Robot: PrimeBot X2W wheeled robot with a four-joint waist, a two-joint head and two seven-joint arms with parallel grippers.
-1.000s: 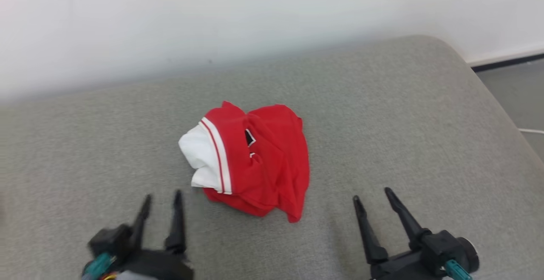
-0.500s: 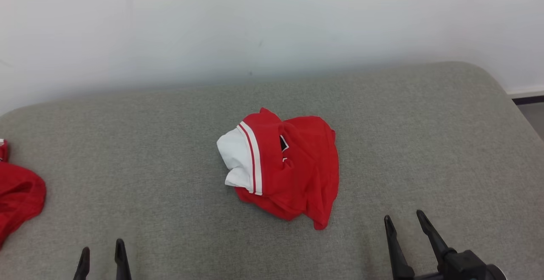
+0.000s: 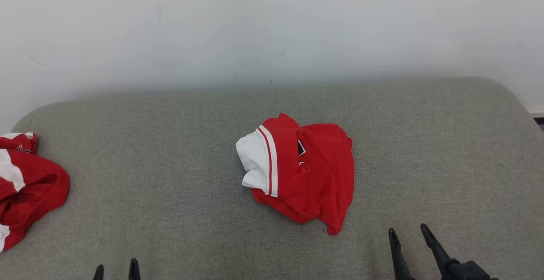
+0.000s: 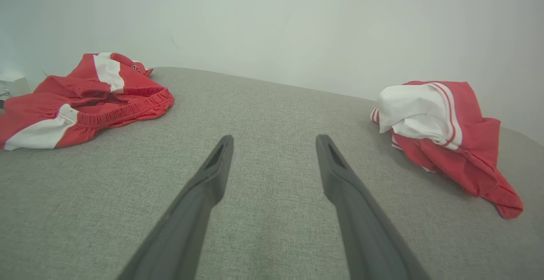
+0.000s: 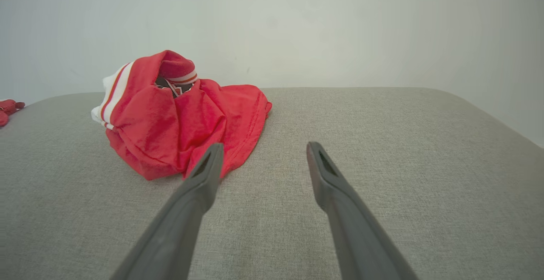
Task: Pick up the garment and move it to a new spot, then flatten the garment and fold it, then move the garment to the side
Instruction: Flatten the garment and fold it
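A pale, bare wall [image 3: 272, 25] fills the upper part of the head view. Below it, a grey woven surface [image 3: 170, 220] with rounded corners spans the frame from side to side.

The garment [image 3: 306, 173] lies crumpled in a heap at the centre of the head view, resting on the surface and touched by neither arm. It is bright red, with a white panel bunched at its left side. A white band split by 1 thin red stripe borders that panel. From the right wrist view, the garment [image 5: 178, 123] stands in soft folds at centre left, and a flap trails toward the left fingertip.

A second red and white garment [image 3: 29, 186] is bunched at the left edge, well apart from the first.

The right jaws are open and empty at the lower right, with the fingertips [image 3: 425, 230] short of the garment. The left jaws are spread and empty, their tips [image 3: 134, 266] at the bottom edge.

A small dark patch [image 3: 301, 147] with white edging shows in a fold, and nothing on it can be read.
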